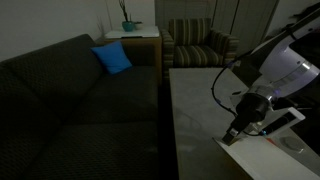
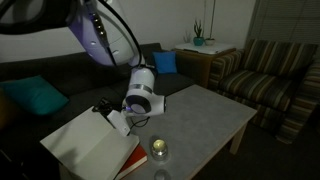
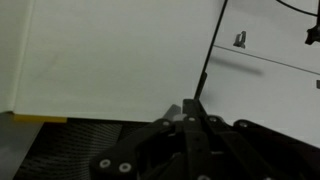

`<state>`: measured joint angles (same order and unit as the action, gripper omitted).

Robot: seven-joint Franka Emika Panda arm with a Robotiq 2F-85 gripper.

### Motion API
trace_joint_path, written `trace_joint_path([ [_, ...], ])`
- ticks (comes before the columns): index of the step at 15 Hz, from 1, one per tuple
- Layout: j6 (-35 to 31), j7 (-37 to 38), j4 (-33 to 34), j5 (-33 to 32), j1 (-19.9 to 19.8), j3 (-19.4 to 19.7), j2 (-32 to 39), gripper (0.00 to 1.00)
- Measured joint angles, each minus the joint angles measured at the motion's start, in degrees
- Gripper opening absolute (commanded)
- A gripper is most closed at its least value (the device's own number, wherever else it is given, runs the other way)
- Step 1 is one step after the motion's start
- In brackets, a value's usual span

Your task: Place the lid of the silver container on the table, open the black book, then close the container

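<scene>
Zero gap shows: your end effector (image 2: 120,124) is closed over the open yellow-sided black book (image 2: 85,148); the small shiny silver container (image 2: 158,148) stands nearby, past the book's edge.

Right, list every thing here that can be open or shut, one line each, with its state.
black book, open, pale pages facing up.
silver container, open, no lid on it.
lid, seemingly lying flat on the table near the container; too dim to be sure.
fingers, shut, tips at the book's edge.
</scene>
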<state>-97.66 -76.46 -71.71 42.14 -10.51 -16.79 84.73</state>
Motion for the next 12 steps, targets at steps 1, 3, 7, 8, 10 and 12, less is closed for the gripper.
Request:
trace_joint_path([
  [1, -1.27, -0.76, -1.05, 1.02, 0.59, 0.27, 0.04, 0.0],
  [3, -3.62, -2.61, -3.52, 3.04, 1.54, 0.62, 0.1, 0.0],
  [7, -5.94, -3.78, -6.36, 5.08, 2.8, 0.9, -0.57, 0.0],
  [8, -6.31, -3.78, -6.61, 5.2, 3.08, 0.96, -0.68, 0.0],
  [10, -6.95, -3.45, -6.81, 5.2, 3.43, 1.1, -0.88, 0.0],
  [12, -8.31, -2.65, -7.19, 5.13, 3.57, 1.15, -1.32, 0.0],
])
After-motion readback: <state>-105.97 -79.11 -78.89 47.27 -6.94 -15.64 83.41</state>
